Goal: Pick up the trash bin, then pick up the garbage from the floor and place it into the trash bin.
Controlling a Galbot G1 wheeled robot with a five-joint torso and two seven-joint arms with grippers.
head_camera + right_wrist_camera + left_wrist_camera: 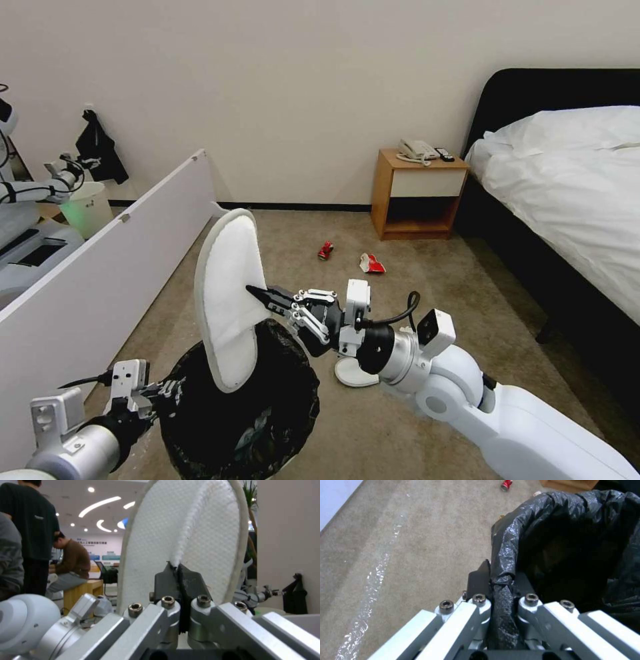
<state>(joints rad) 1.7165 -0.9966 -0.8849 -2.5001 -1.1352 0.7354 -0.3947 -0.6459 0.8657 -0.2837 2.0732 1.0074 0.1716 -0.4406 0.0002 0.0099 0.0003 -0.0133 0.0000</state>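
Held upright over the trash bin, heel end dipping just inside the black-lined rim: one white slipper, pinched by its strap edge in the clenched right pincer, reaching in from 3 o'clock. Gripped at the bin's rim, at 9 o'clock: the left pincer, clamped on the folded bag. Resting on the floor farther off toward 12 o'clock: a crushed red can and a red-and-white wrapper. Partly hidden beneath the right wrist: a second slipper.
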